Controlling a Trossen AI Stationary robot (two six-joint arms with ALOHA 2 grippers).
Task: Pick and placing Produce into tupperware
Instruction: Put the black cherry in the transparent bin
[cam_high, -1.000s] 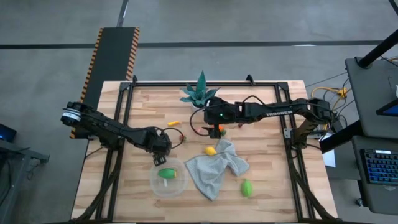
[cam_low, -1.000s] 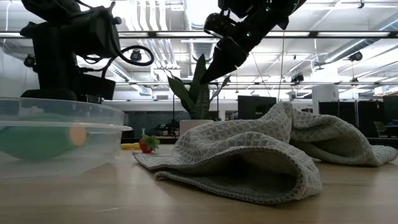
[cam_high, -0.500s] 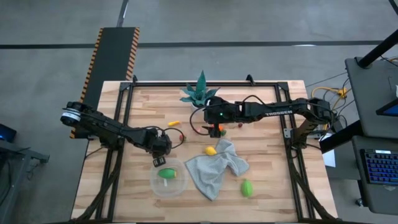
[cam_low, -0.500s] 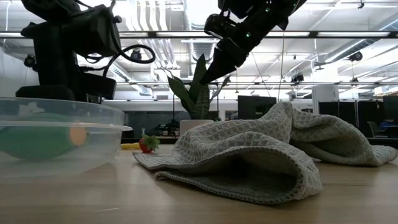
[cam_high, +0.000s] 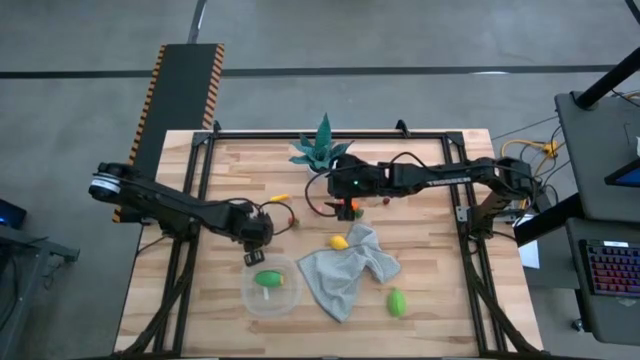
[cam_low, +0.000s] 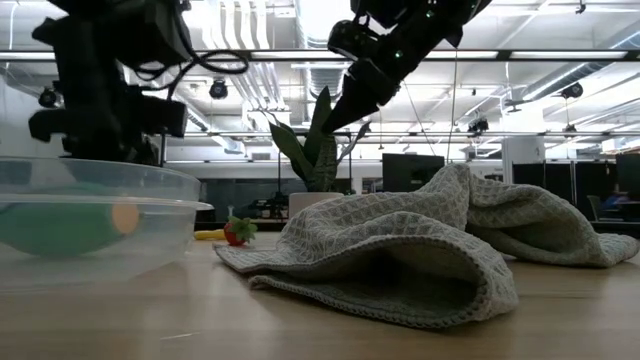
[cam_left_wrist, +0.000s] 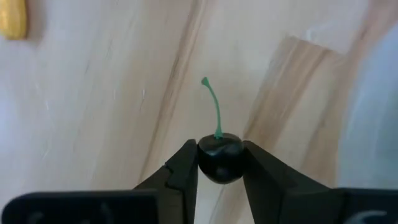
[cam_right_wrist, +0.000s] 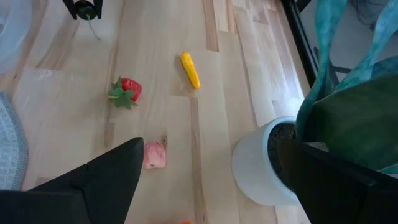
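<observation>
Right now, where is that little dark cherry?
The cherry is pinched in the left claw, just above the table and beside the tupperware, on the table's left half in the high view.

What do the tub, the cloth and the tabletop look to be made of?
Tub: clear, slightly frosted plastic; the green piece inside shows through its wall. Cloth: soft woven fabric, grey, with a waffle weave and limp folds. Tabletop: pale wood planks, probably butcher block, with visible grain and seams, matte.
</observation>
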